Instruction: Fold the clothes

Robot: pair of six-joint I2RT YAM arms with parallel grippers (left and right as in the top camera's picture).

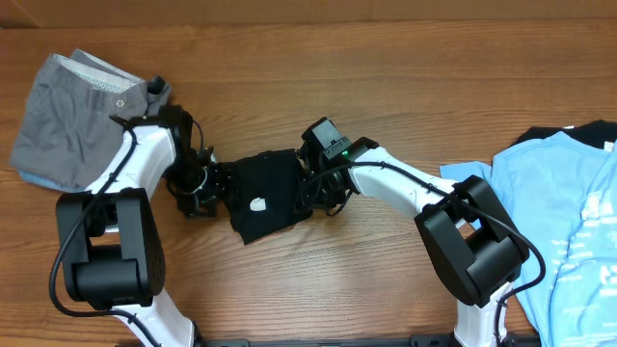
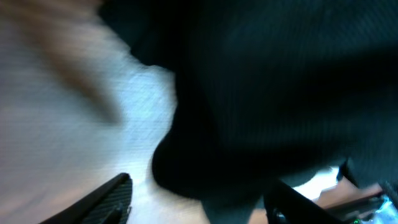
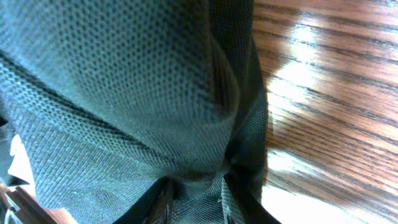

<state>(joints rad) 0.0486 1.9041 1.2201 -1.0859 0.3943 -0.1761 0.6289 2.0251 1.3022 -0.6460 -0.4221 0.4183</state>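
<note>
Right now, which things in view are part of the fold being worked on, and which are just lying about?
In hand:
black garment, pinched in the right gripper
left gripper at its other edge, fingers apart

Lying about:
grey shorts, far left of the table
light blue T-shirt at the right edge, lying on a dark garment

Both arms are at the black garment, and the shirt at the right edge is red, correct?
No. The shirt at the right edge is light blue, not red, per the overhead view. Both arms are at the black garment.
</note>
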